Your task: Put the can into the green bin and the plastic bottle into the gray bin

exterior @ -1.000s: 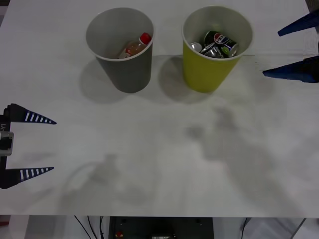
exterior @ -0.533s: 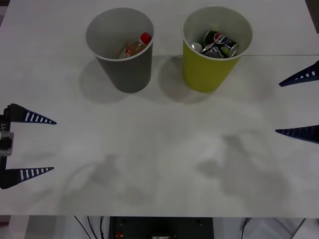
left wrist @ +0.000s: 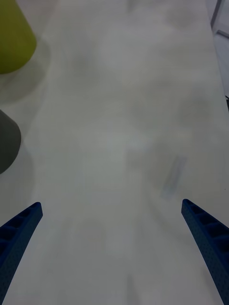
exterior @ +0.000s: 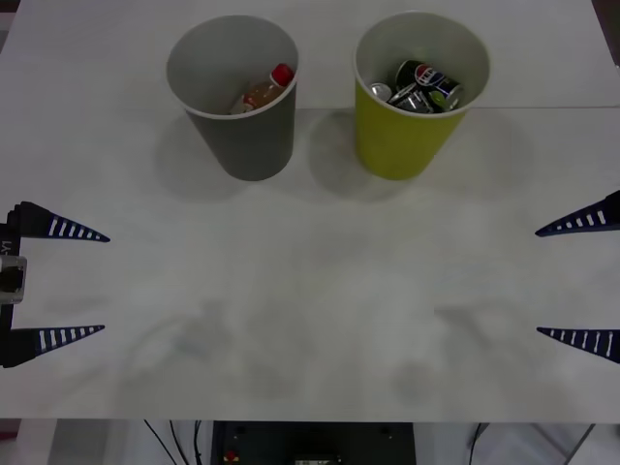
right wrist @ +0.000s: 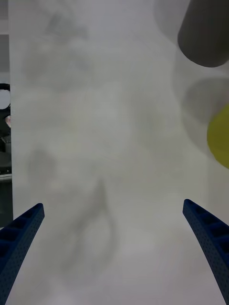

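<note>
A white table [exterior: 310, 291] spans the front view, its surface mottled with faint gray shadows; silvery cans [exterior: 405, 97] lie inside one of the bins on it; below its near edge, dark cables [exterior: 170, 438] and a black unit [exterior: 312, 444] show.

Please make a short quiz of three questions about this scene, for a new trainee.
1. True or false: the plastic bottle lies on the table.
2. Which bin holds the can? A) the gray bin B) the green bin
3. Fill in: the left gripper and the right gripper are both ____.

Key: 1. False, it is inside the gray bin. 2. B. 3. open, at the table's two sides.
</note>
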Robot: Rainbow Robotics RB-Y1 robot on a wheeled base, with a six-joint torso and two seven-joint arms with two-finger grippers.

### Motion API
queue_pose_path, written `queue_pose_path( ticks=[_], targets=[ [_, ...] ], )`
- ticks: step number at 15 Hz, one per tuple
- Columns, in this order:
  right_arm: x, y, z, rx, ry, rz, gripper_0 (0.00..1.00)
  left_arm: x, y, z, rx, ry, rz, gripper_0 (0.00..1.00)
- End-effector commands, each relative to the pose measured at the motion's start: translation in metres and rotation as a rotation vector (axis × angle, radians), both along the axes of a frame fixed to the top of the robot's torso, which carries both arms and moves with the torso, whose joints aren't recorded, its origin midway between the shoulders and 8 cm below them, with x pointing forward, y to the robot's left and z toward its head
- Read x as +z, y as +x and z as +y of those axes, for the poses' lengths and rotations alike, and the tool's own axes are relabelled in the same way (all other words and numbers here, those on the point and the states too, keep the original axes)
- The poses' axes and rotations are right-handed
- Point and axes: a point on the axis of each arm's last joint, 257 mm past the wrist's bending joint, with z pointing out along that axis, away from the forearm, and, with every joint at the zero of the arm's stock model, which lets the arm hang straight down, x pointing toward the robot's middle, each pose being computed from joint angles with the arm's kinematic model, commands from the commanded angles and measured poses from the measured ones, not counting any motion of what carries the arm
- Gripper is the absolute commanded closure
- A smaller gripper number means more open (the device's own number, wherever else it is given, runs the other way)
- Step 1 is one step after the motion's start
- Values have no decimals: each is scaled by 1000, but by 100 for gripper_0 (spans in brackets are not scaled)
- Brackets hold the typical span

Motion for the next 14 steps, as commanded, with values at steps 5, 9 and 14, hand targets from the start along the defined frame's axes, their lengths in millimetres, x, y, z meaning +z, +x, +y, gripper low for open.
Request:
queue_pose_path(
  ticks=[5,9,14],
  targets=[
    [-26,-24,5,-28,7,11,0,0,0,0,0,0,0,0],
    [-31,-22,1,-25,-20,1,0,0,0,0,0,0,0,0],
    [-32,-21,0,-28,-25,-1,0,0,0,0,0,0,0,0]
  ],
)
